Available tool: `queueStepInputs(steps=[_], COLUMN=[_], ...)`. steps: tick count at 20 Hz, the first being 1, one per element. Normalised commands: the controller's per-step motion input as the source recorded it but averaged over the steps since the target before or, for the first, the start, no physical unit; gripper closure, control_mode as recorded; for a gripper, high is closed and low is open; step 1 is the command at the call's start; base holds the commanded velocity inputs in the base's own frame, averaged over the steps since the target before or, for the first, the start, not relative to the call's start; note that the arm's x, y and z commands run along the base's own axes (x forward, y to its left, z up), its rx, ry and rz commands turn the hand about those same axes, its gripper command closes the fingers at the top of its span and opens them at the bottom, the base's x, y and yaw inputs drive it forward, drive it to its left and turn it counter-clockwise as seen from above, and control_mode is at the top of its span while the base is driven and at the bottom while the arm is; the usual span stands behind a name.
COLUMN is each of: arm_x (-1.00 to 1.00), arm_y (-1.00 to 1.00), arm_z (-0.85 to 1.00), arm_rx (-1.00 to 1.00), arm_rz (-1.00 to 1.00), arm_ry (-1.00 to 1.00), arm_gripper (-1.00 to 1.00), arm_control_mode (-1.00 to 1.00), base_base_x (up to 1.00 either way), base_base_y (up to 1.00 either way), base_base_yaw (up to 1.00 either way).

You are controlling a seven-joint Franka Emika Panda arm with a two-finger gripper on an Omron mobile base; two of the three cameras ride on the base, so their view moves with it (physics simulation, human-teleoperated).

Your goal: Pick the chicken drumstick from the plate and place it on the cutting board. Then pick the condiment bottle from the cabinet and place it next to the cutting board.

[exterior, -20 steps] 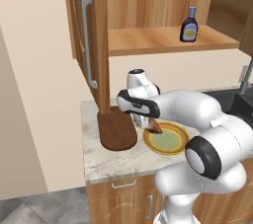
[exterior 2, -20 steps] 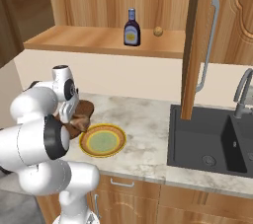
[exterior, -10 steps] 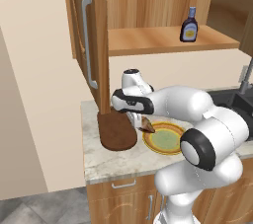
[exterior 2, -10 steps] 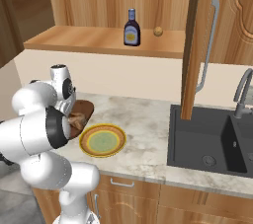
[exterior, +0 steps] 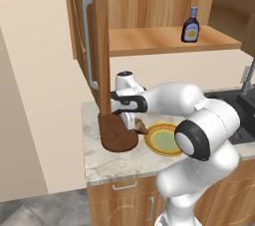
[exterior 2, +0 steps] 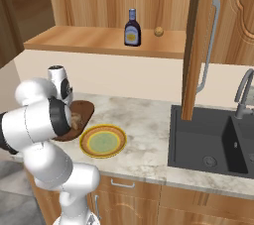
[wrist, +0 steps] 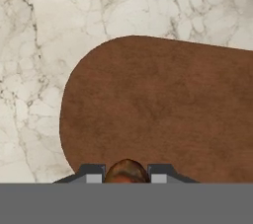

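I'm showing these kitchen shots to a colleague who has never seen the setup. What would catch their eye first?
The big white arm bent low over the marble counter, its gripper shut on the chicken drumstick at the edge of the dark cutting board. Beside the board sits the bright yellow plate, bare. Above, the condiment bottle stands beside a small round brown item on the open cabinet shelf.

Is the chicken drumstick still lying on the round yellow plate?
No, the golden-brown chicken drumstick sits clamped in the end effector above the dark brown wooden cutting board.
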Motion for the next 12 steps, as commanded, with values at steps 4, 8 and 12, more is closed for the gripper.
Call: queueStepInputs(steps=[4, 8, 12], arm_x=[0.13, 0.17, 0.21], arm_y=[0.29, 0.17, 0.0], arm_z=[-0.02, -0.17, -0.39], arm_rx=[0.0, 0.0, 0.0], arm_rz=[0.0, 0.0, 0.0], arm_ry=[0.0, -0.01, -0.04], arm_gripper=[1.0, 1.0, 1.0], arm_control_mode=[-1.0, -1.0, -1.0], base_base_x=[0.0, 0.0, 0.0], base_base_y=[0.0, 0.0, 0.0], base_base_yaw=[0.0, 0.0, 0.0])
